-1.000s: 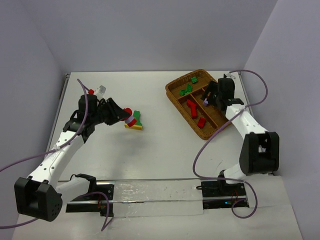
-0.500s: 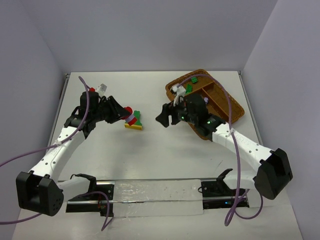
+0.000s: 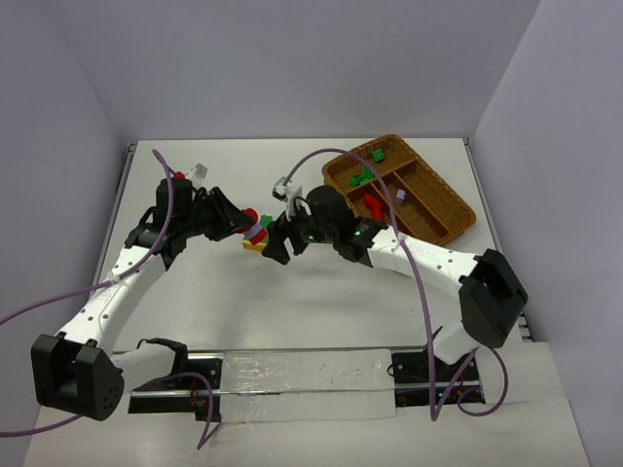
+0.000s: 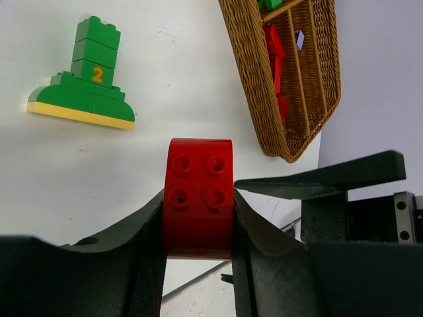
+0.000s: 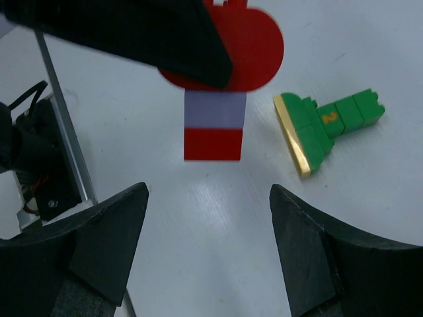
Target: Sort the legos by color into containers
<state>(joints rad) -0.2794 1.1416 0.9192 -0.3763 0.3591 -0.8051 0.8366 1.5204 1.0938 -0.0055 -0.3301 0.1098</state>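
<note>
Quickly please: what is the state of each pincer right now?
Left pincer: closed, holding a red-and-lilac lego stack.
Right pincer: open, holding nothing.

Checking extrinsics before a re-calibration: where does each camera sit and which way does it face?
Top external: above and behind the bases, looking down on the table; left arm and right arm show, wicker tray far right.
Left wrist: on the left arm, looking along its left fingers, shut on a red round brick, toward the tray.
Right wrist: on the right arm, angled down at the table; its open right fingers frame the bottom.
Shared: both wrist views show the green-and-yellow stack and that red brick.
</note>
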